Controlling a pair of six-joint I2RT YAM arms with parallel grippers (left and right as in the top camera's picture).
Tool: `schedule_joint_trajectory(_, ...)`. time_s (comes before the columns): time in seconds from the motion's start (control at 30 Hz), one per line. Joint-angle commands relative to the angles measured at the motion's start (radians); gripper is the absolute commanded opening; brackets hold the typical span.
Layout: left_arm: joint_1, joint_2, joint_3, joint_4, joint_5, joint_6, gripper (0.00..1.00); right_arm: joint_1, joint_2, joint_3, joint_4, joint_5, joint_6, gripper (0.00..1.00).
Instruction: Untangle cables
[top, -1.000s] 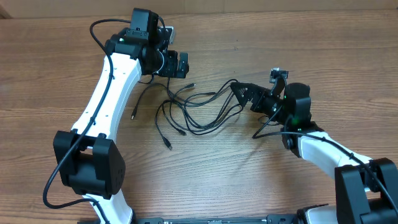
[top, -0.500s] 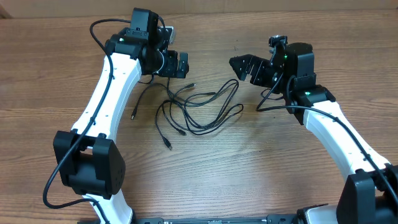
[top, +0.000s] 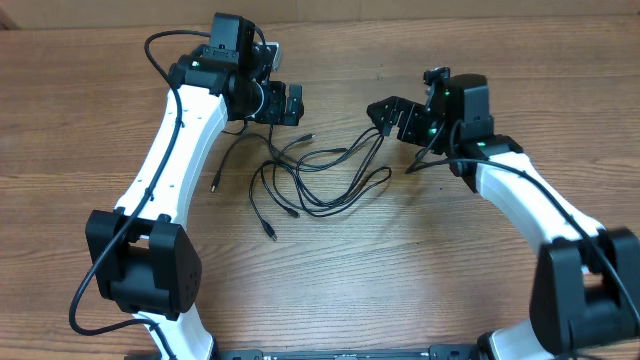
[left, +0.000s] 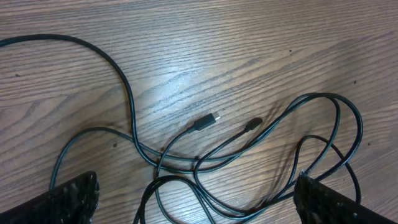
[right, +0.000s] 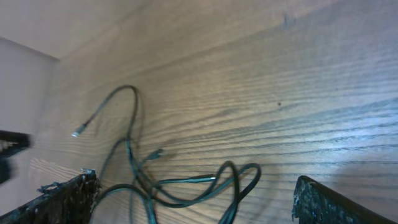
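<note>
left gripper (top: 289, 103): jaws spread wide, nothing between them. It hangs over the far-left strands of the cables, toward the table's far edge, and hasn't moved in the last second.
right gripper (top: 388, 114): also fully spread and empty, just off the right loop of the cables, not touching.
cables (top: 325, 157): on the table (top: 400, 280), mid-table and a bit toward the far edge, between the two grippers. They lie in loose flat loops; the left wrist view shows strands (left: 130, 106) crossing near a plug end (left: 208, 120).
just changed: a second ago the right gripper sat lower, right at the right loop. It has since lifted and pulled back toward the far edge. The cable layout looks about the same.
meaning: likely a let-go or re-aim, not a pull. The loops still overlap, so the task isn't finished.
next: probably a fresh grasp on one strand or plug to draw it clear.
</note>
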Motion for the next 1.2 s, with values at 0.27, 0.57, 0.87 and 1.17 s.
schedule_joint_trajectory(0.27, -0.005, -0.018, 0.010, 0.000, 0.001, -0.010, 1.00, 0.025, 0.081, 0.010, 0.081, -0.050, -0.007, 1.00)
schedule_joint_trajectory(0.57, -0.005, -0.018, 0.010, 0.000, 0.001, -0.010, 1.00, 0.125, 0.082, 0.010, 0.113, 0.086, -0.007, 0.99)
schedule_joint_trajectory(0.87, -0.005, -0.018, 0.010, 0.000, 0.001, -0.010, 1.00, 0.125, 0.082, 0.010, 0.073, 0.161, -0.004, 0.95)
schedule_joint_trajectory(1.17, -0.005, -0.018, 0.010, 0.000, 0.001, -0.010, 1.00, 0.125, 0.082, 0.008, 0.059, 0.160, -0.004, 0.95)
